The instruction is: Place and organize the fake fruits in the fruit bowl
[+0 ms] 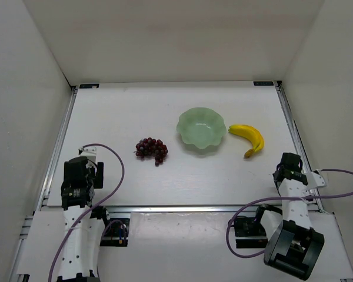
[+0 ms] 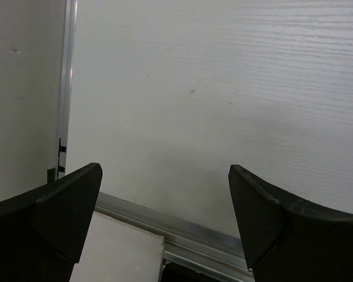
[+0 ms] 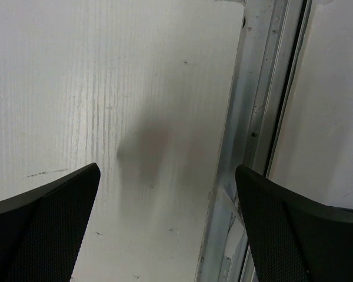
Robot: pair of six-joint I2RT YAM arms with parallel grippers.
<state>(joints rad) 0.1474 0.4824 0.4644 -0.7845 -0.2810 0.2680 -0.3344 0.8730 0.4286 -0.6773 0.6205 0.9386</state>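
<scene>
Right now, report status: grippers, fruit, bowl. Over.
Left gripper open, right gripper open, both empty. Banana on table right of fruit bowl, grapes left of it; bowl empty. Nothing between fruit and bowl.

The left arm (image 1: 76, 235) and right arm (image 1: 293, 202) share white shells with black motor blocks at the joints. A lilac cable (image 1: 123, 170) loops off the left arm toward 3 o'clock, and a second lilac cable (image 1: 341, 171) trails off the right arm. The left claw (image 2: 165, 176) has smooth matte-black wedge fingers; the right claw (image 3: 167, 173) has finely meshed pads (image 3: 41, 223).
</scene>
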